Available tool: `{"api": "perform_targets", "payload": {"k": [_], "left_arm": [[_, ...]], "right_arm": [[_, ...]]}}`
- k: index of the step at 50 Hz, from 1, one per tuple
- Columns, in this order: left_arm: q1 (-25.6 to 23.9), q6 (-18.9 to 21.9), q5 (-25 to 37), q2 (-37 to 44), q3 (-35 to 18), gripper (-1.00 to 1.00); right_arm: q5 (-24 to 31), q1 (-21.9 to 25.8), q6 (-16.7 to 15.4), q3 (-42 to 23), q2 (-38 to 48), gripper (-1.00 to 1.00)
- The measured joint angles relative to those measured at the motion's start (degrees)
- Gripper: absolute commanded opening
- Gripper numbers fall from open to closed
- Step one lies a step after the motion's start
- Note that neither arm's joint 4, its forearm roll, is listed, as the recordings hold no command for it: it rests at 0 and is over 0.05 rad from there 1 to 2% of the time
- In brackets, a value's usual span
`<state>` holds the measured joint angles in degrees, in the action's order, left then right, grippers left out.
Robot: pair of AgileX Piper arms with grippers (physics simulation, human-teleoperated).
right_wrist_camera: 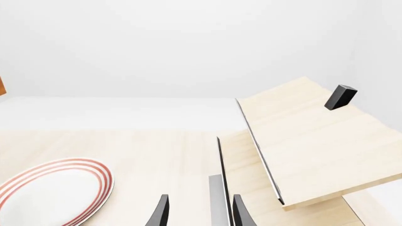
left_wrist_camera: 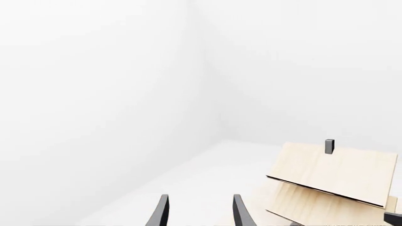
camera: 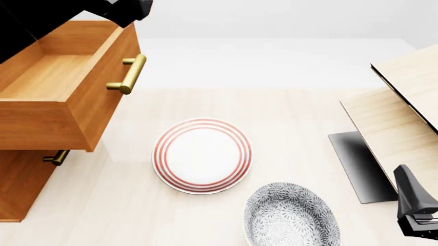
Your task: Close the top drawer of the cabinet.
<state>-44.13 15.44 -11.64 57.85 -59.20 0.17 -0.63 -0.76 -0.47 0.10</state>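
Observation:
The orange-brown cabinet stands at the left of the front view. Its top drawer is pulled well out, with the inside showing and its brass bar handle facing the table's middle. My left arm is the black shape above the drawer's far corner. The left gripper has its fingers apart with nothing between them; it faces a white wall, away from the drawer. My right gripper is low at the front right, far from the cabinet. In its wrist view it is open and empty.
A lower drawer's brass handle shows under the open drawer. A white plate with red rings lies mid-table, with a grey patterned dish in front of it. A pale light-wood panelled piece on a dark base stands at the right.

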Motion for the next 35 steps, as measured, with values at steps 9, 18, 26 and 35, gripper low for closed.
{"api": "perform_targets", "payload": {"k": [9, 18, 26, 35], "left_arm": [[-0.8, 0.89, -0.76, 3.64, -1.57, 1.0], [-1.86, 2.0, -1.12, 7.44, -3.17, 1.0], [-2.79, 2.7, -1.35, 10.69, -4.15, 1.0], [-2.87, 3.66, -1.14, 14.33, -5.13, 1.0]], "right_arm": [[0.01, 0.0, 0.0, -0.01, 0.0, 1.0], [0.01, 0.0, 0.0, -0.01, 0.0, 1.0], [0.01, 0.0, 0.0, -0.01, 0.0, 1.0], [0.02, 0.0, 0.0, -0.01, 0.0, 1.0]]}}
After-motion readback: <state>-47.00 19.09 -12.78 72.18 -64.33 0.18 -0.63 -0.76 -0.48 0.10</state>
